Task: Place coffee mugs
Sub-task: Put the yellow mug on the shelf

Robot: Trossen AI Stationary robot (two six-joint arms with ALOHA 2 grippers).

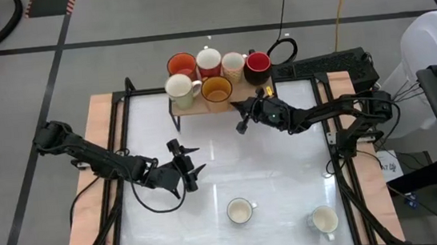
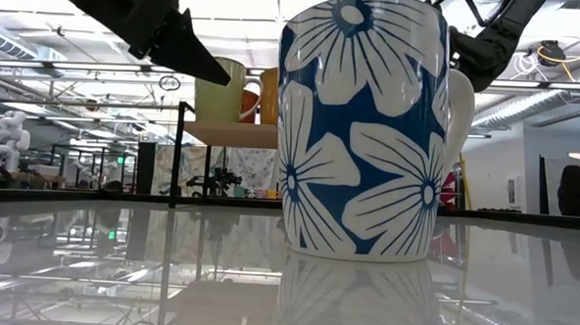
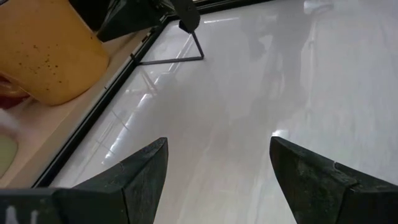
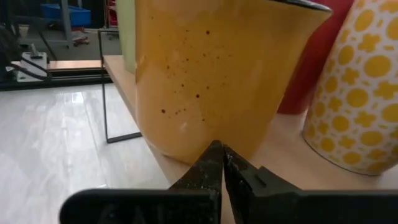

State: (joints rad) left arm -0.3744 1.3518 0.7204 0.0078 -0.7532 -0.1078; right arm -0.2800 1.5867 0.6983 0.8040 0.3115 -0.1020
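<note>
Six coffee mugs stand on a small wooden shelf (image 1: 190, 107) at the table's far middle: orange (image 1: 181, 63), red-and-white (image 1: 208, 61), yellow-dotted (image 1: 233, 63), red (image 1: 257, 66), cream (image 1: 179, 88) and amber (image 1: 216, 91). A blue-flowered mug (image 2: 365, 127) and a white one (image 1: 323, 220) stand on the table near its front edge. My right gripper (image 1: 243, 123) is shut and level, just in front of the amber mug's lower wall (image 4: 205, 81). In the high view a small gap shows between them. My left gripper (image 1: 191, 165) hovers open over the table's middle left, with nothing between its fingers (image 3: 143, 180).
The shelf stands on thin black wire legs (image 3: 194, 45). A black frame (image 1: 124, 140) runs along the table's sides. The glossy white tabletop (image 1: 288, 172) lies bare between the shelf and the two front mugs. Cables (image 1: 284, 48) lie behind the shelf.
</note>
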